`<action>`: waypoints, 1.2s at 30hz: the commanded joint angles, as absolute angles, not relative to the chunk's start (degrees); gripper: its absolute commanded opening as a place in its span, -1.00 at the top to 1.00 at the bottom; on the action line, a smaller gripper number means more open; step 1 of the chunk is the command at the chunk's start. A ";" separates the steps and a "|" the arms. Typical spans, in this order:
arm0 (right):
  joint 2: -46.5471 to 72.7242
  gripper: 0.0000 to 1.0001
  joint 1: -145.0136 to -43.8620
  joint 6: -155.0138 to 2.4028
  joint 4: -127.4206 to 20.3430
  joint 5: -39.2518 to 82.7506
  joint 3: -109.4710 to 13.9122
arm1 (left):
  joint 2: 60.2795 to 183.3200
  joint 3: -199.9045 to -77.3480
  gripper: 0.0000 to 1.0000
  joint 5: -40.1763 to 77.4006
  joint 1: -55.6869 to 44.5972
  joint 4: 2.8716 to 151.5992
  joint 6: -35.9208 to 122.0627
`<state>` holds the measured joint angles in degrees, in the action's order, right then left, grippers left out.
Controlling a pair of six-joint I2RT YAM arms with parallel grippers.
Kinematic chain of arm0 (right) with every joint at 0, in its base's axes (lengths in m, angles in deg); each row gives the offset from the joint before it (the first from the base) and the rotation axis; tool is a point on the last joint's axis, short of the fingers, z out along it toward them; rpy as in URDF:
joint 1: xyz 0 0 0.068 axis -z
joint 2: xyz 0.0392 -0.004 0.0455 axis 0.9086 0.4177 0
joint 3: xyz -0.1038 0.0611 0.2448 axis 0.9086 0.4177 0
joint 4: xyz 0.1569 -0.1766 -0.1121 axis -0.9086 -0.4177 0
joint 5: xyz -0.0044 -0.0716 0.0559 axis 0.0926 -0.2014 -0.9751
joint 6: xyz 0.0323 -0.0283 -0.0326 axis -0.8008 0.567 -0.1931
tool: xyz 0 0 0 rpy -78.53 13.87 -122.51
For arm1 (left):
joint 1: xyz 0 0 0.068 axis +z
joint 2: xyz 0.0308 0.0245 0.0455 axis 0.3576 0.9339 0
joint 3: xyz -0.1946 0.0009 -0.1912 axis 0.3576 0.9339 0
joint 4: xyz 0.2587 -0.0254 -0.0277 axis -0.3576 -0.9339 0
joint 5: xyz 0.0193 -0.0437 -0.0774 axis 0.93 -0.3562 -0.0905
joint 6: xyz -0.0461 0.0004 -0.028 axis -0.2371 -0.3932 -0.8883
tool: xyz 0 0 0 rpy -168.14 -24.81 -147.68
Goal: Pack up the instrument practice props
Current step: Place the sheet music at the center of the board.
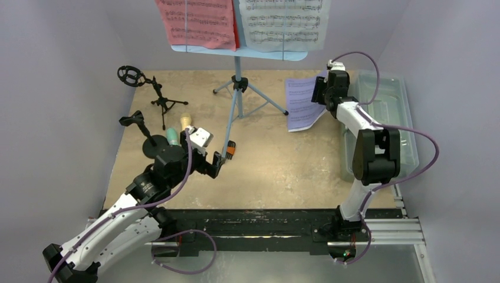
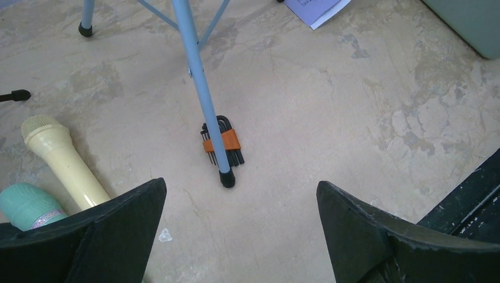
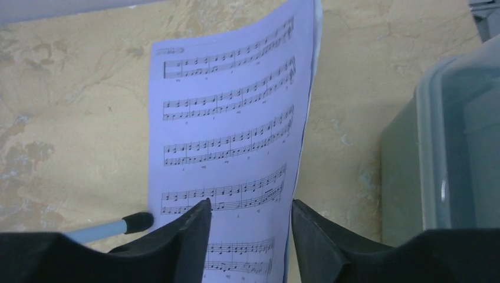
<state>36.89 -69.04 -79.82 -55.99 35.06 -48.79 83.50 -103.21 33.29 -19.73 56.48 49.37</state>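
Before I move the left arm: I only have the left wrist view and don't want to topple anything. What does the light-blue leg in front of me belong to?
Observer: It's one leg of the light-blue tripod. Its tray holds a red page and a pale page up top.
Operator: Is anything near the purple page at my top edge?
Observer: Yes, the right tool is at it, jaws apart, with the sheet showing between them.
Operator: Anything off to my left?
Observer: A small black microphone tripod with a ring mount stands at the table's far left.
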 commanded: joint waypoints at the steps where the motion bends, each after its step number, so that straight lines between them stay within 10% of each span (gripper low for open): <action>1: 29.94 -0.21 -68.93 -76.41 -53.69 36.82 -49.84 | 83.09 -103.44 -1.00 31.05 -19.05 58.89 49.90; 20: -6.72 -0.82 -57.44 -66.22 -61.27 16.77 -41.38 | 81.81 -103.40 -1.00 28.94 -17.56 59.51 49.20; 36: -1.04 -0.98 -56.36 -61.97 -81.36 -21.79 -71.13 | 81.73 -103.37 -1.00 28.50 -16.98 59.55 49.19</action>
<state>-4.27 -56.56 -62.51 -75.16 -5.81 -62.99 82.25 -103.21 29.57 -17.63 57.46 49.33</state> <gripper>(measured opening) 0.960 0.996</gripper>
